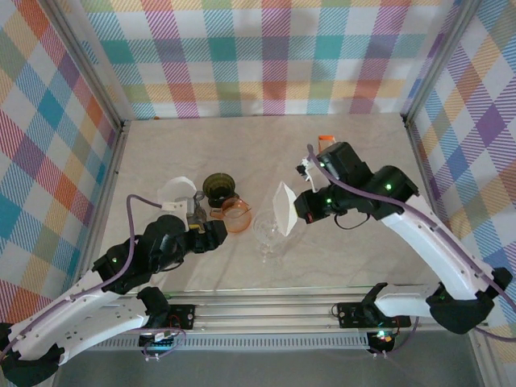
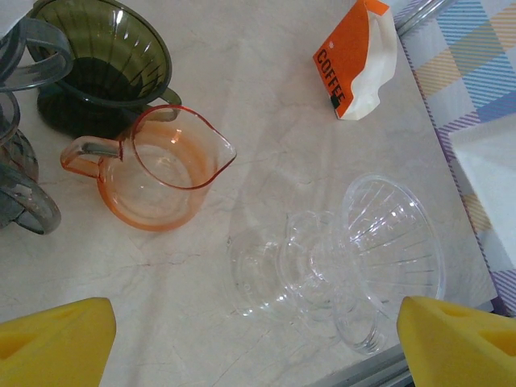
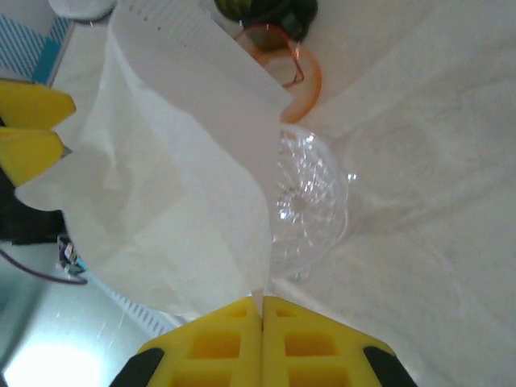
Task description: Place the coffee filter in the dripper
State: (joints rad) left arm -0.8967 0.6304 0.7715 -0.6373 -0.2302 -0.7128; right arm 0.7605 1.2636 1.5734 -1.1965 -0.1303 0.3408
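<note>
The white paper coffee filter (image 3: 177, 185) hangs spread open from my right gripper (image 3: 262, 305), which is shut on its edge. It is held just above and beside the clear plastic dripper (image 3: 308, 201). From above, the filter (image 1: 284, 208) stands left of the right gripper (image 1: 305, 203), over the dripper (image 1: 270, 230). In the left wrist view the dripper (image 2: 355, 254) lies ahead between the yellow fingertips (image 2: 56, 343) of my left gripper (image 2: 258, 355). The left gripper (image 1: 222, 235) is open, holds nothing, and sits just left of the dripper.
An orange pitcher (image 1: 236, 216) and a dark green dripper (image 1: 218, 189) stand left of the clear one. A white object (image 1: 177, 192) lies further left. An orange and white coffee bag (image 2: 355, 60) is at the back. Checked walls enclose the table.
</note>
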